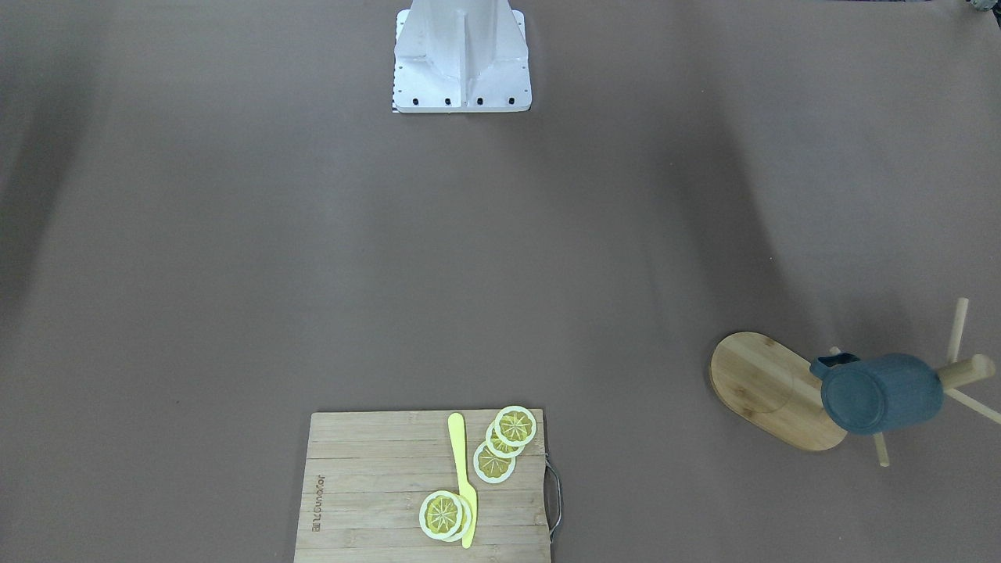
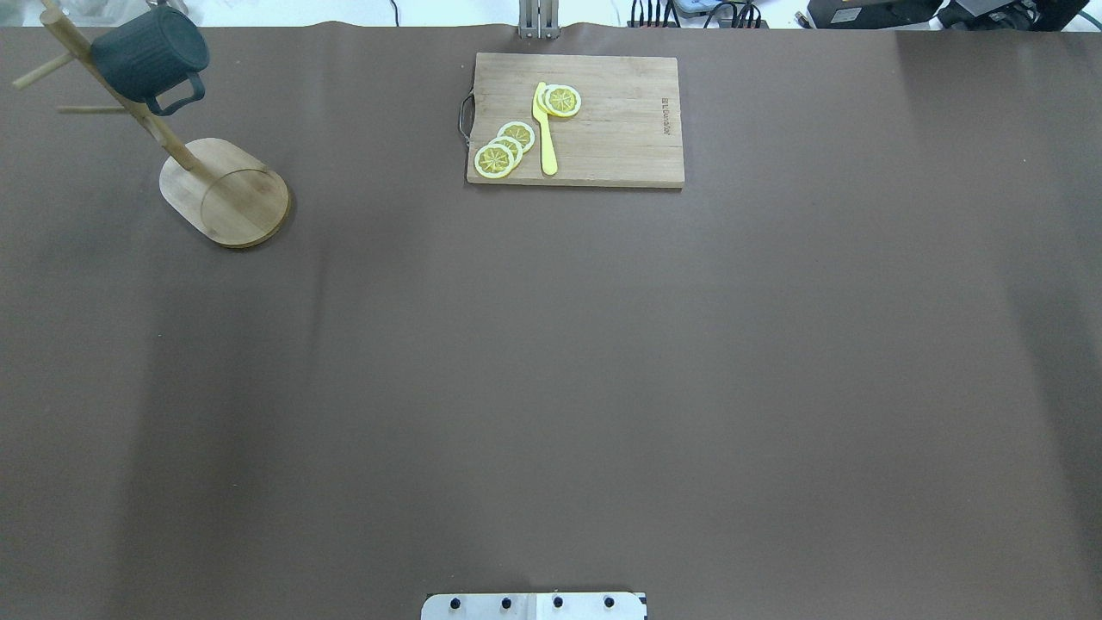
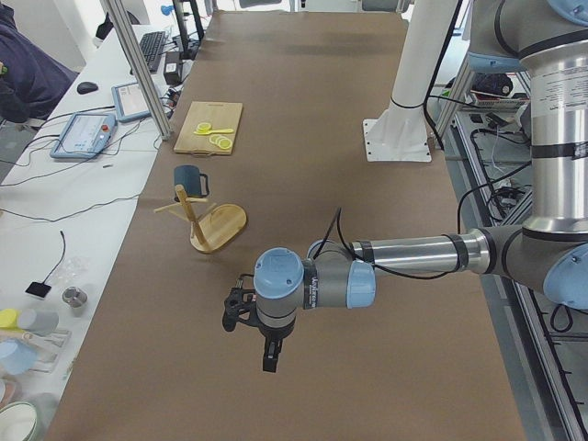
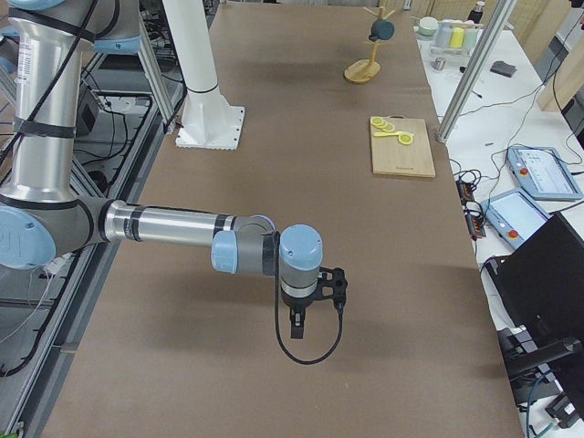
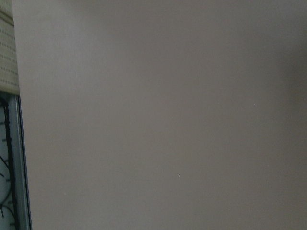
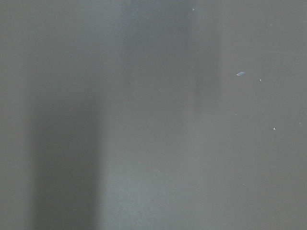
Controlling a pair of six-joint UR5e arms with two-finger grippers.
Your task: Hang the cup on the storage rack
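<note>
The dark teal-blue cup (image 1: 880,395) hangs by its handle on a peg of the wooden storage rack (image 1: 766,387), bottom facing outward. In the overhead view the cup (image 2: 151,53) sits high on the rack (image 2: 228,194) at the table's far left. No gripper touches it. My left gripper (image 3: 269,354) shows only in the exterior left view, held above bare table well away from the rack (image 3: 216,225). My right gripper (image 4: 297,326) shows only in the exterior right view, far from the cup (image 4: 382,30). I cannot tell whether either is open or shut. Both wrist views show bare table, the left one also the table's edge and things beyond it.
A slatted wooden cutting board (image 2: 575,120) with a metal handle lies at the table's far middle, with lemon slices (image 2: 504,148) and a yellow knife (image 2: 545,129) on it. The robot's white base (image 1: 461,59) stands at the near edge. Brown mat (image 2: 551,387) covers the table.
</note>
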